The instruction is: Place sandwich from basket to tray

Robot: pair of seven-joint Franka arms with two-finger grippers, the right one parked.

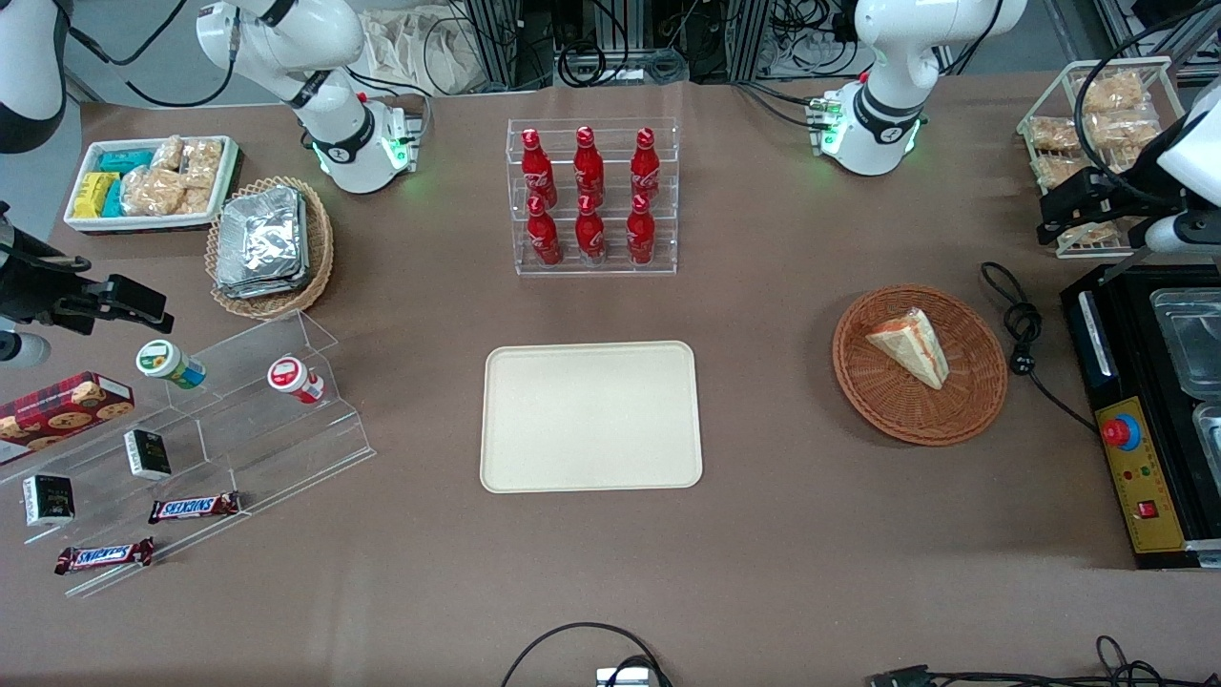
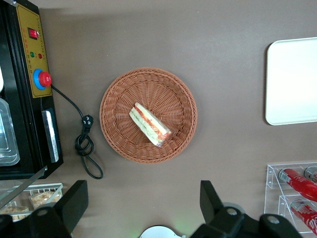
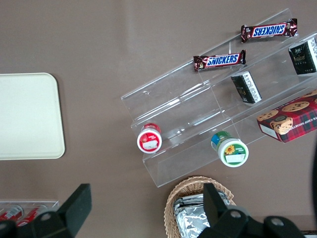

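Note:
A pale triangular sandwich (image 1: 911, 345) with red and green filling lies on its side in the round reddish-brown wicker basket (image 1: 973, 401). The wrist view looks straight down on the sandwich (image 2: 150, 124) in the basket (image 2: 116, 99). The cream tray (image 1: 591, 417) lies bare at the table's middle, toward the parked arm's end from the basket; one of its ends shows in the wrist view (image 2: 292, 82). My gripper (image 1: 1073, 212) hangs high, open and holding nothing, toward the working arm's end and farther from the front camera than the basket. Its black fingers (image 2: 74, 201) stand wide apart, clear of the basket.
A black machine (image 1: 1140, 420) with a red button stands at the working arm's end, and a coiled black cable (image 1: 1021, 334) lies between it and the basket. A clear rack of red bottles (image 1: 591, 196) stands farther from the front camera than the tray. A wire rack of snack bags (image 1: 1097, 124) is under my arm.

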